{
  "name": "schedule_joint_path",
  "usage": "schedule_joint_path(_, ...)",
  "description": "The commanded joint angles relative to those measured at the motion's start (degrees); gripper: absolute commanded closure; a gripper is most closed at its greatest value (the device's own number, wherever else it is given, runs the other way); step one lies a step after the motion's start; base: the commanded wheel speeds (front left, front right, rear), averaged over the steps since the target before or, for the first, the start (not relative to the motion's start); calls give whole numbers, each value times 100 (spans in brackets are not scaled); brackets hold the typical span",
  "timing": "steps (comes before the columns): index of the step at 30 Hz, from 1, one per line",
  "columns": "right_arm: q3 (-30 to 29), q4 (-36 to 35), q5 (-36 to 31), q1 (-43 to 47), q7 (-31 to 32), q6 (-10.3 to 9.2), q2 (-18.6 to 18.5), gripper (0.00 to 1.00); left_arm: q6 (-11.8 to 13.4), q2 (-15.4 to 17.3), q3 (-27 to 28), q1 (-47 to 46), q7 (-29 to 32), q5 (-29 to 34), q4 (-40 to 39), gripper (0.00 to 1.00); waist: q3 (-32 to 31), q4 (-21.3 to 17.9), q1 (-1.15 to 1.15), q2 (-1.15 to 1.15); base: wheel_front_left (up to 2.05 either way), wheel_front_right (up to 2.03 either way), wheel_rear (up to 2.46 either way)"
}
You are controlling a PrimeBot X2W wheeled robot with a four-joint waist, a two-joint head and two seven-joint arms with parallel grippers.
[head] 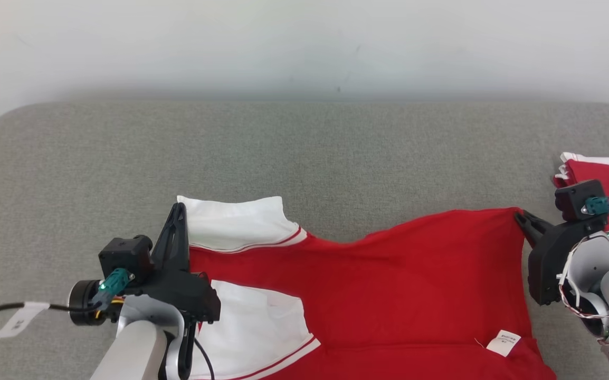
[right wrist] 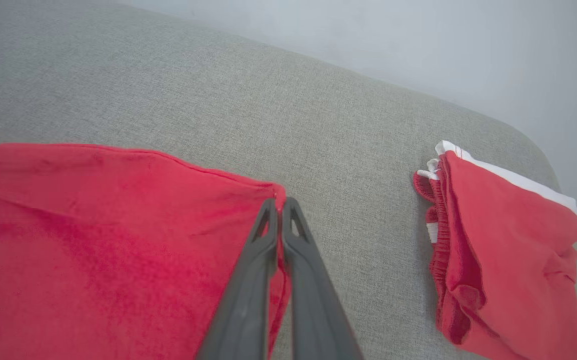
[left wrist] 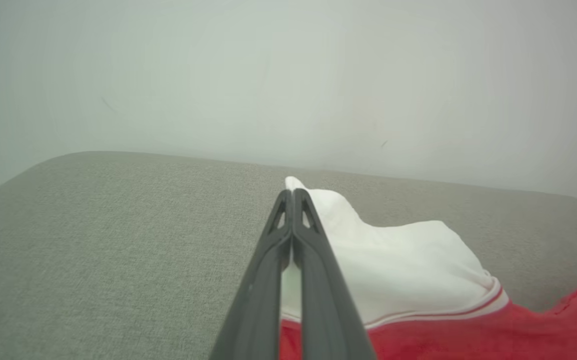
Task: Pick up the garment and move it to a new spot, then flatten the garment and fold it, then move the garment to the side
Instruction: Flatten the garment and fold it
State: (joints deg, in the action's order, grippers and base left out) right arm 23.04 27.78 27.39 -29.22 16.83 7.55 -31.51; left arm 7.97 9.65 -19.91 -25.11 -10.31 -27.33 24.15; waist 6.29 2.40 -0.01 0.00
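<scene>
Spread across a grey woven fabric surface [head: 304, 148], toward its near side: a red cloth garment [head: 378, 279] with white, red-striped sleeves, running off the bottom of the head view. At the left gripper [head: 179, 207]: long dark fingers [left wrist: 318, 270] pressed together, pinching the far corner of the upper white sleeve [head: 236, 224], with a tip of white cloth poking out past them in the left wrist view. Below that arm, a second white sleeve [head: 251, 327] lying flat. At the right gripper [head: 519, 214]: likewise closed, nipping the far right red corner, as in the right wrist view. Between the two held corners, a sagging red top edge. Near the lower right, a small white label [head: 504, 342]. Apart to the right, by the surface's edge: a folded red-and-white garment [right wrist: 498, 240]. Behind, a pale blank wall [head: 304, 42].
</scene>
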Motion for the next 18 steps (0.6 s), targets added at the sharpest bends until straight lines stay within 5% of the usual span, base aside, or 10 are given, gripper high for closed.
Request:
schedule_joint_path(1, -5, -7, -50, 81, -26, -15, 49, 100, 50, 54, 2, 154, 48, 8, -129, 100, -85, 52, 1, 0, 0, 0, 0)
schedule_joint_path(18, 999, -595, -6, 647, 381, -15, -794, 100, 532, 209, -263, 1858, 775, -164, -1571, 100, -395, 98, 1, 0, 0, 0, 0)
